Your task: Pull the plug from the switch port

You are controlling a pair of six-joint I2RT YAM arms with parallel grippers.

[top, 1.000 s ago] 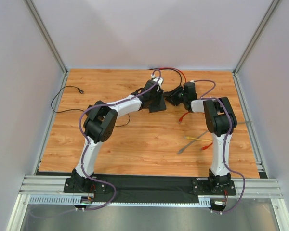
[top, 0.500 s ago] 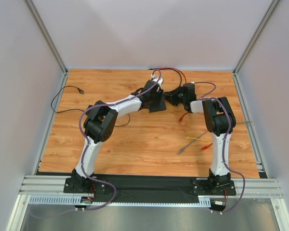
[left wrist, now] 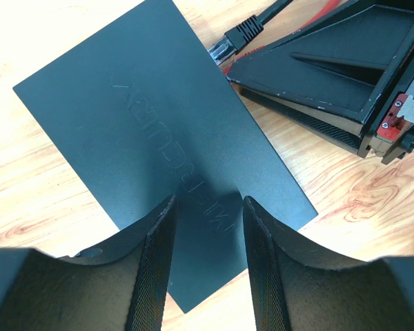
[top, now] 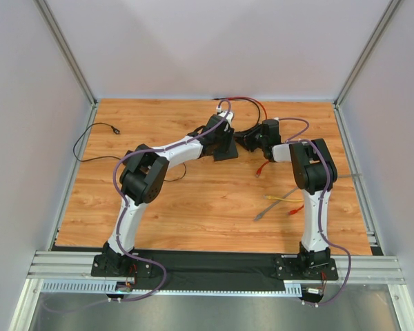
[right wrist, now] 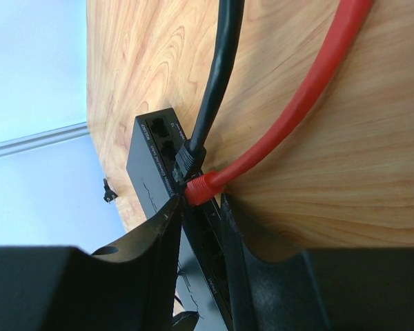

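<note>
Left wrist view: left claw spread apart, nothing held between its fingers, both tips over the flat top of the switch; whether touching that top, impossible to tell. Switch flat on the table, directly under and ahead of this claw, turned at a slant to it. Ahead and slightly right of the claw, a black plug meeting the switch's far edge. Further right, the dark body of the right claw, just beside the switch.

Right wrist view: right claw narrowed to a slim gap, tips closing on the red plug, that plug seated in a socket on the switch's side. Red cable arcing ahead of the claw, up and to the right. Black plug in the neighbouring socket, just past the tips and touching the red plug, with its black cable running straight ahead. Two more sockets further beyond the tips.

Top external view: both claws tip to tip at the far middle of the table, left claw down over the switch. Well to the near side of the right claw, a yellow cable lying loose on the wood.
</note>
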